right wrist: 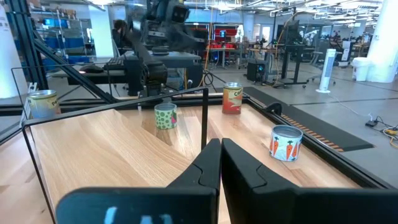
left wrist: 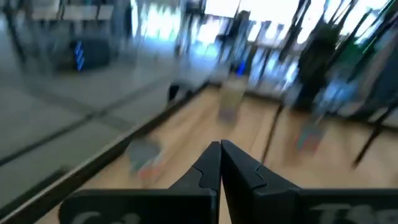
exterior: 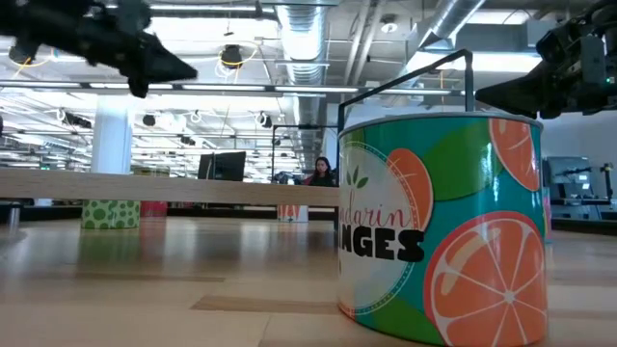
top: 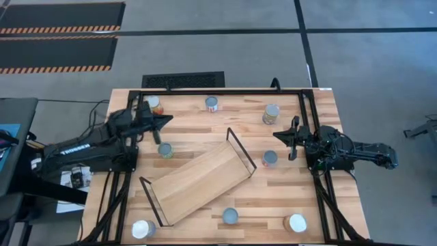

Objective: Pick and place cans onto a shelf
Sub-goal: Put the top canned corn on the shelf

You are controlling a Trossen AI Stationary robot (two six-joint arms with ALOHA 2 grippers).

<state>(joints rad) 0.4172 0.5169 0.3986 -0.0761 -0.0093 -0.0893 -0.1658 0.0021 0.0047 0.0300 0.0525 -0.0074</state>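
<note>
Nothing is placed yet: your shelf (top: 198,183) lies bare mid-bench, cans (top: 271,113) scattered all around it. Left pincer (top: 166,120) and right pincer (top: 278,137) hover shut, empty.

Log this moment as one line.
left gripper: shut, empty, above table | right gripper: shut, empty | shelf: no cans | cans: all on table

Grey floor (top: 225,55) with striped mats (top: 58,31); exposed ceiling ducts (exterior: 308,29) overhead.

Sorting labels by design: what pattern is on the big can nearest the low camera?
Teal with orange slices, on the can; low view.
</note>
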